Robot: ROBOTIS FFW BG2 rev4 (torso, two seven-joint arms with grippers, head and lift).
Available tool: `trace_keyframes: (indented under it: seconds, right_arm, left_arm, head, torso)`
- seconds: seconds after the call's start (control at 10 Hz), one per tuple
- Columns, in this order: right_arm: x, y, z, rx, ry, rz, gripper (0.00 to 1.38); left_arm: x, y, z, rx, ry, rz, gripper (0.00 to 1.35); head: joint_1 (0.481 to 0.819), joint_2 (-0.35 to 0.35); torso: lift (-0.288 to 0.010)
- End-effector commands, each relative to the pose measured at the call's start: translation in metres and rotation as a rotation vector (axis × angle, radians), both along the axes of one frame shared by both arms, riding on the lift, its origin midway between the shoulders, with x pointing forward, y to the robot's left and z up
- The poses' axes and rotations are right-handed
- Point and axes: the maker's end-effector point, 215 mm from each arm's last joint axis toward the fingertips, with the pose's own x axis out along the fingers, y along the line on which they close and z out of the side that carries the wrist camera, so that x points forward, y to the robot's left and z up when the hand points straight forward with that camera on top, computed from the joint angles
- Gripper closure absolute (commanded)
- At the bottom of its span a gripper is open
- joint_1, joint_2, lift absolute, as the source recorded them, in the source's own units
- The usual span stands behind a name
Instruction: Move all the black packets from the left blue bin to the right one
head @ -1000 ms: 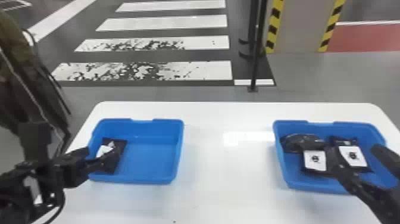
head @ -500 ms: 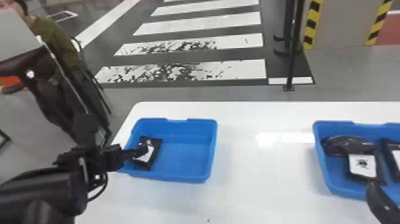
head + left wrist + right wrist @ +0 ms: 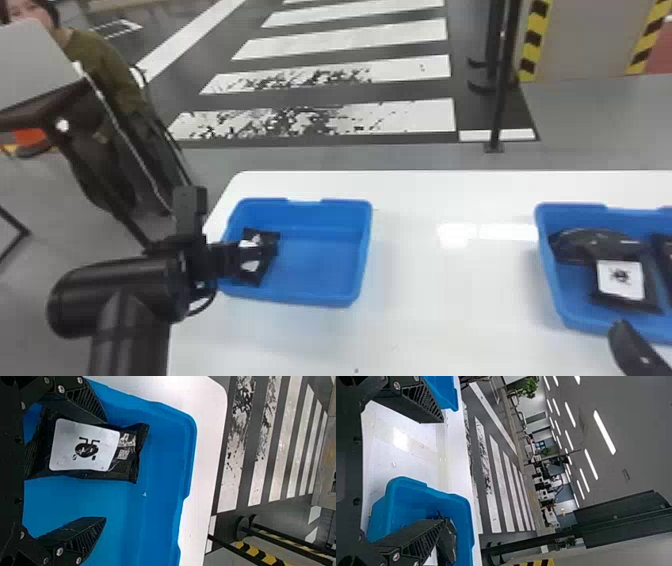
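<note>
The robot's left arm (image 3: 120, 295), at eight o'clock in the head view, is plain black, thick and rounded like a pipe elbow, with a dark cable (image 3: 202, 306) looped under a boxy wrist block (image 3: 190, 210). The left pincer (image 3: 260, 252) and right pincer (image 3: 637, 350), the latter at four o'clock, have black, wedge-shaped, ribbed fingers (image 3: 85, 403) and silvery screws (image 3: 61, 388).

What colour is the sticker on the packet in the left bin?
The sticker is white with a black bug picture, clearest in the left wrist view.
</note>
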Motion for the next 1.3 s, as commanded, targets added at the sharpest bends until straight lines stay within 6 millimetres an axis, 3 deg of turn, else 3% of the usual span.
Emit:
trace_keyframes:
  seconds: [0.0,0.3,0.6,0.8,0.9,1.1,1.2]
  right_arm:
    - [0.001,0.002,-0.004,0.014,0.009,0.006,0.13]
    - [0.001,0.006,-0.013,0.051,0.032,0.016,0.13]
    - [0.000,0.007,-0.019,0.075,0.049,0.016,0.13]
    - [0.000,0.007,-0.019,0.079,0.051,0.016,0.13]
    - [-0.001,0.008,-0.022,0.082,0.060,0.017,0.13]
    - [-0.001,0.008,-0.022,0.085,0.059,0.019,0.13]
    - [-0.001,0.008,-0.020,0.084,0.056,0.022,0.13]
  left_arm:
    - [0.001,-0.007,-0.009,-0.011,0.026,-0.009,0.18]
    - [-0.002,-0.015,-0.020,-0.016,0.071,-0.010,0.26]
    - [-0.011,-0.011,-0.034,-0.021,0.135,0.010,0.83]
    - [-0.013,-0.001,-0.038,0.010,0.144,0.011,0.82]
    - [-0.011,0.004,-0.035,0.035,0.138,0.007,1.12]
    - [0.000,-0.007,-0.028,0.029,0.071,-0.032,1.21]
    - [0.010,-0.020,-0.005,0.032,-0.021,-0.073,1.21]
  head:
    - [0.695,0.255]
    - [0.695,0.245]
    - [0.695,0.244]
    - [0.695,0.253]
    - [0.695,0.260]
    - [0.695,0.268]
    - [0.695,0.263]
  torso:
    - [-0.140]
    - [-0.140]
    - [-0.140]
    - [-0.140]
    - [-0.140]
    - [-0.140]
    - [-0.140]
